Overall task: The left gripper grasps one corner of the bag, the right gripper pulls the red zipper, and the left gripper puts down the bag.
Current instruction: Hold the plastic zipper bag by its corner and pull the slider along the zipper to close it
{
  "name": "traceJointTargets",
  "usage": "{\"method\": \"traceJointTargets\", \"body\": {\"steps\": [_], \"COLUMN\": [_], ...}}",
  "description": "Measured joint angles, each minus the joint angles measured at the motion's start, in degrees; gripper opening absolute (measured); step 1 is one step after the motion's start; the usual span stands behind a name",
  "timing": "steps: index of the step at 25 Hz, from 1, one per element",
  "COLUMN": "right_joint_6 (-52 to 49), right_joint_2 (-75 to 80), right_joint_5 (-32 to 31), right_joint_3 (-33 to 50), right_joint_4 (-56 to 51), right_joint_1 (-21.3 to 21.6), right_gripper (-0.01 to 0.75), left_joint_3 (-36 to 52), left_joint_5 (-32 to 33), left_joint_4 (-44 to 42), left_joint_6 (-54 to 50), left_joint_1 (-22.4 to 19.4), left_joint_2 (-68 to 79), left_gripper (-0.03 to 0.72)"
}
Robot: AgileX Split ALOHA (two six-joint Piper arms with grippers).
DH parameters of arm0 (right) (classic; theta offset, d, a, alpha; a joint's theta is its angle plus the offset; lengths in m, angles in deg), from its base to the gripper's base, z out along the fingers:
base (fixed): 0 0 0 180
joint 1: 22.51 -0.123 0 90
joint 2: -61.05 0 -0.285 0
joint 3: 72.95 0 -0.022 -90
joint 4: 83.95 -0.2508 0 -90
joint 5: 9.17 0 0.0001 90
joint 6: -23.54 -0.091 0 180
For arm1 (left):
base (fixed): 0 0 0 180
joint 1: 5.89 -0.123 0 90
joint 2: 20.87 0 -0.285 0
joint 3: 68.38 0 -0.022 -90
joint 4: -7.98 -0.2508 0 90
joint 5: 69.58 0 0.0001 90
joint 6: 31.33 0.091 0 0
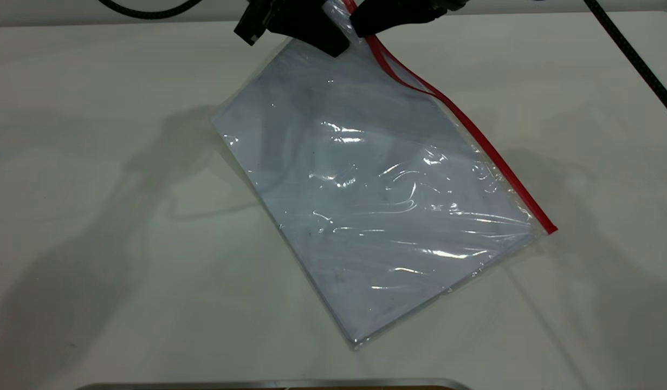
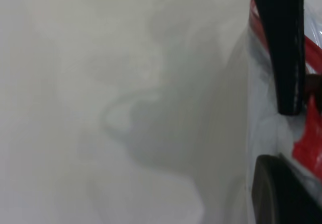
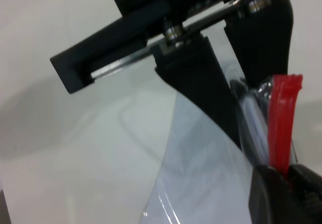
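Note:
The bag, a clear pouch with a pale sheet inside, hangs tilted. Its top corner is lifted and its lower part rests on the white table. The red zipper runs down its right edge. My left gripper is shut on the corner of the bag where the red strip ends. One of its own fingers shows in the left wrist view, next to the red strip. My right gripper is beside it, shut on the red zipper just below that corner. Its fingers pinch the strip. The slider tab is hidden.
A black cable crosses the table's far right. A metal edge lies along the front of the table. The left gripper's wedge jaws fill the right wrist view close to my right fingers.

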Motion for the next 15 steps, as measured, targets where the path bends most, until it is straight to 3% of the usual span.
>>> {"method": "traceJointTargets", "body": {"steps": [15], "right_joint_6": [-7.1], "right_joint_2": [2.0], "right_joint_5": [1.5], "right_joint_3": [-0.6], "right_joint_4": [8.0], "right_joint_1": [0.0], "right_gripper": [0.053], "left_joint_3": [0.0], "left_joint_5": [-0.7], "left_joint_4": [-1.3], "left_joint_6": [-1.9], "left_joint_1": [0.3], "left_joint_2": [0.4], "left_gripper": [0.053]}}
